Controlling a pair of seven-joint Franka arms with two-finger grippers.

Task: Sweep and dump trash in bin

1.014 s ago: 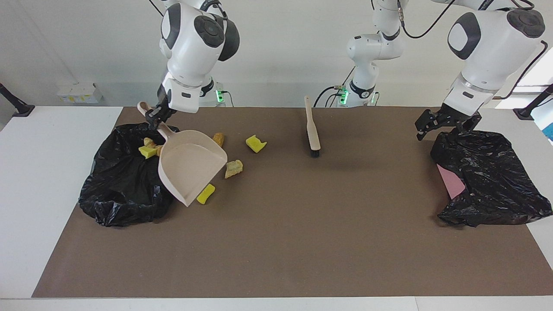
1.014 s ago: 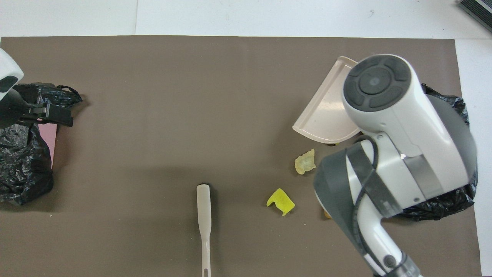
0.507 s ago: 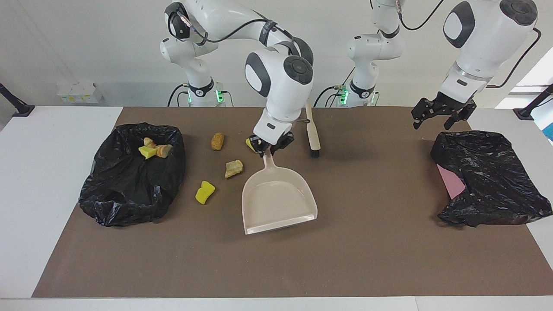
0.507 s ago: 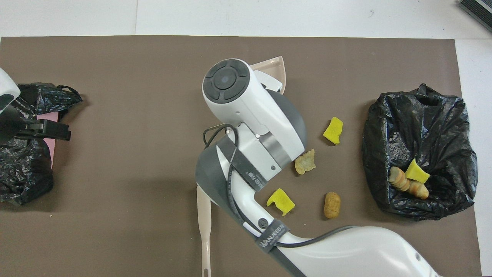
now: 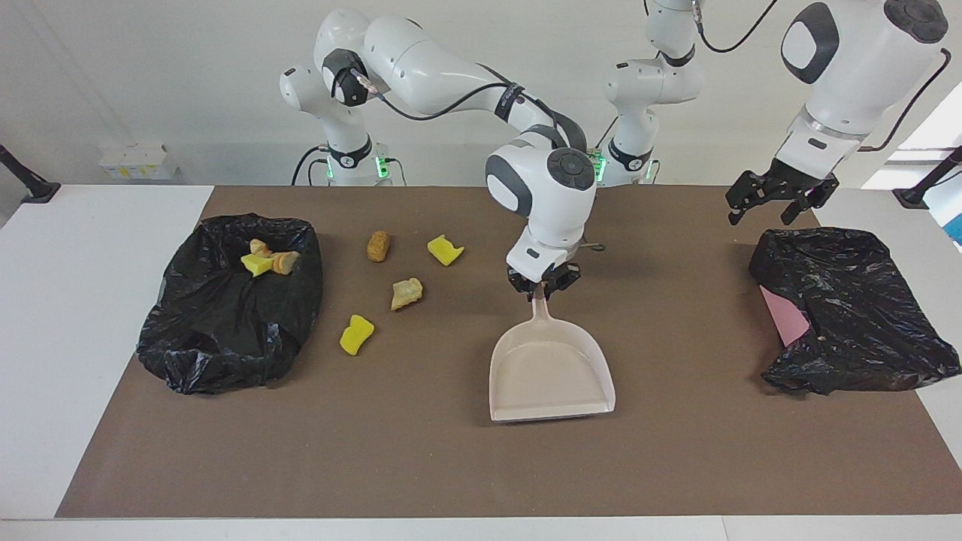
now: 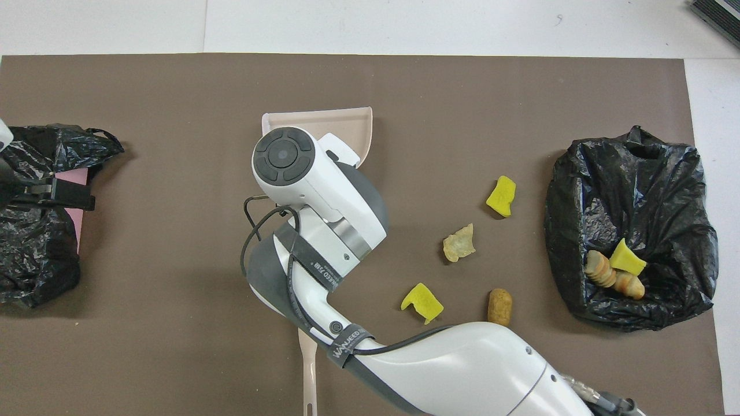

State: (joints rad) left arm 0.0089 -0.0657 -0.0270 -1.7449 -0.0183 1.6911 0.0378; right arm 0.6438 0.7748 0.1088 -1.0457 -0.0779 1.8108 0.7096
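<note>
My right gripper (image 5: 543, 289) is shut on the handle of the beige dustpan (image 5: 549, 368), which is empty and sits low at the middle of the mat, mouth away from the robots; it also shows in the overhead view (image 6: 341, 124). Four scraps lie on the mat: an orange-brown lump (image 5: 378, 246), a yellow sponge (image 5: 445, 250), a beige lump (image 5: 406, 293) and a yellow sponge (image 5: 356, 334). The black bin bag (image 5: 218, 330) at the right arm's end holds a yellow sponge (image 5: 257, 264) and two tan lumps (image 5: 284, 261). My left gripper (image 5: 778, 197) hangs open over the other bag's edge.
A second black bag (image 5: 849, 308) with a pink sheet (image 5: 785, 315) lies at the left arm's end. The brush's beige handle (image 6: 307, 370) shows under my right arm in the overhead view. The brown mat (image 5: 451, 466) covers the table.
My right gripper has carried the dustpan from over the bin bag to the middle of the mat, turning it level. The left gripper has shifted slightly.
</note>
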